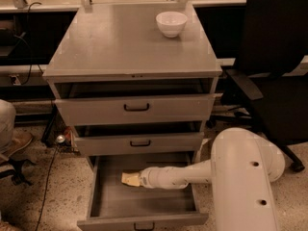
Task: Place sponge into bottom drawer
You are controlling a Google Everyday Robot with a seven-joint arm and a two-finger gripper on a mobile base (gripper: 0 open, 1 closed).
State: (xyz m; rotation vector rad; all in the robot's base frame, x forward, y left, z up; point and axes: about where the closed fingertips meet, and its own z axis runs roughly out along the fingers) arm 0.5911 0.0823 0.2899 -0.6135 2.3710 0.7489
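Observation:
The bottom drawer (96,191) of the grey cabinet is pulled wide open, a deep grey tray with a small dark handle on its front. The pale-yellow sponge (128,178) is inside it, left of centre near the floor of the tray. My gripper (137,179) reaches in from the right on a white arm, with its tip at the sponge's right end.
The two upper drawers (134,109) are slightly open. A white bowl (171,23) stands on the cabinet top at the back right. A black office chair (274,66) is close on the right. Cables and a chair base (14,170) lie on the floor at left.

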